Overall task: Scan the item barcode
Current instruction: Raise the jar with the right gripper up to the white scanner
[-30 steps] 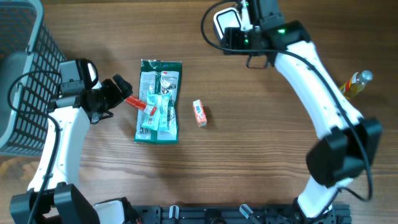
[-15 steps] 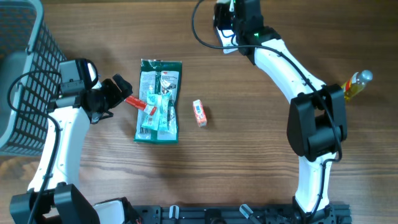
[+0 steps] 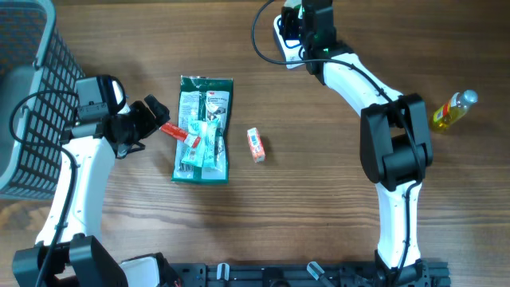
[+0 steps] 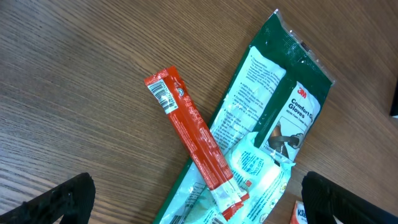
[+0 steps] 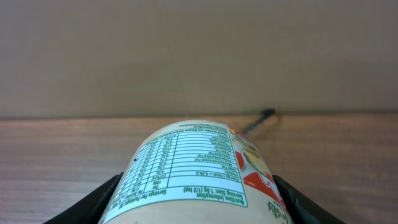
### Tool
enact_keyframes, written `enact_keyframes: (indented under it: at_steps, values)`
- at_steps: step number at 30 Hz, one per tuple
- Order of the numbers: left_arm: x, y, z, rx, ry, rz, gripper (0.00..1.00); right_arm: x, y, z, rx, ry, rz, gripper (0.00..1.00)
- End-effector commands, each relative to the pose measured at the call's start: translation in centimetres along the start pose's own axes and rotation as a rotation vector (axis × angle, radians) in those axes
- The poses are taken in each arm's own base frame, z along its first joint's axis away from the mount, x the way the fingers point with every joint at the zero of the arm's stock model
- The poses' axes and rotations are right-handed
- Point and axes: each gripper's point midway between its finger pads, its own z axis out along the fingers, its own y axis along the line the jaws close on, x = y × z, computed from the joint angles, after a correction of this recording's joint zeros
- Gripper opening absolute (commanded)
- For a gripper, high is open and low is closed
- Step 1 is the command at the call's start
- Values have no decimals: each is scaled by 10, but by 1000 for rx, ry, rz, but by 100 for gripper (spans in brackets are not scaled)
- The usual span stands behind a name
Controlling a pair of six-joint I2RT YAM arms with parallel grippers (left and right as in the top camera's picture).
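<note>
Rounded glossy container (image 5: 252,171) (printed label (image 5: 183,171)) over woodgrain table (image 5: 56,146)

The left arm (image 3: 80,171), at the left of the overhead frame, is showing smooth white links joined by black joints, with thin black cables (image 3: 28,112) looping beside its white wrist block and a black left gripper (image 3: 158,118) capping the end. The right arm (image 3: 355,76), at the upper right, is wearing the same white shells with a bulky black elbow (image 3: 396,147). A green light (image 3: 323,50) is glowing near its wrist, and a black cable (image 3: 259,36) is curling beside it.
</note>
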Motion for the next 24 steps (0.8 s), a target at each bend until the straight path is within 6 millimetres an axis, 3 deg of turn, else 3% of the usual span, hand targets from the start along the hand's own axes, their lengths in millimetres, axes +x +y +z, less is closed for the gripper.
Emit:
enact_keyframes:
  at_steps: [1, 11, 16, 19, 22, 24]
  values:
    - [-4, -4, -4, 12, -15, -2, 100, -22, 7, -3, -37, -67, -11, 4]
    - [-4, -4, -4, 12, -15, -2, 100, -10, -6, 8, -20, -56, -6, 5]
    - [-4, -4, -4, 12, -15, -2, 100, -19, 5, 4, -76, -77, -48, 4]
    - [-4, -4, -4, 12, -15, -2, 100, -58, 6, -23, -51, -124, -148, 4]
    - [-4, -4, -4, 12, -15, -2, 100, -122, 13, -78, -38, -210, -223, 4]
    - [-4, -4, -4, 12, -15, -2, 100, -164, 18, -129, -42, -260, -225, 4]
